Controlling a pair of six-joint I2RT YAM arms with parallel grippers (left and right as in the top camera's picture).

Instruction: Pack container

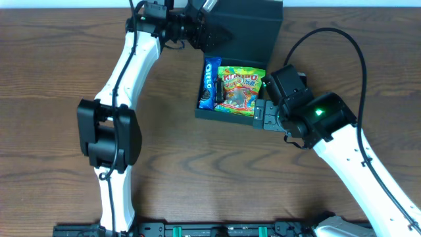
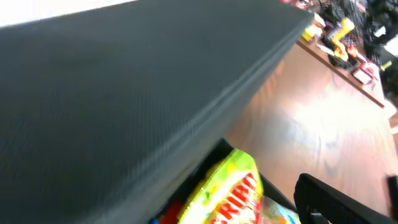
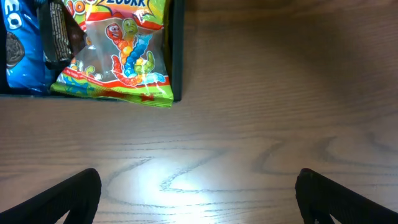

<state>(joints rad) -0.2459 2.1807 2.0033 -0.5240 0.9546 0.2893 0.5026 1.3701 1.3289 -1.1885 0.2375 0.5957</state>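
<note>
container: dark box (image 1: 227, 117) mid-surface (image 1: 66, 66), lid (image 1: 253, 26) up at the back
contents: Oreo pack (image 1: 209, 82), gummy bag (image 1: 241, 89), a dark packet (image 3: 59, 31) between them
left gripper (image 1: 212, 34): jaws spread, close against the lid's left edge; contact unclear
right gripper (image 3: 202, 199): released, empty, just off the box's front right corner
progress: looks filled, no loose snacks in view
left to do: likely fold the lid down

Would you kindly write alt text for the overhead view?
An open dark container on a wooden table holds a blue Oreo packet and a gummy bag. The left gripper is at its raised lid; the right gripper is beside its lower-right corner.
</note>
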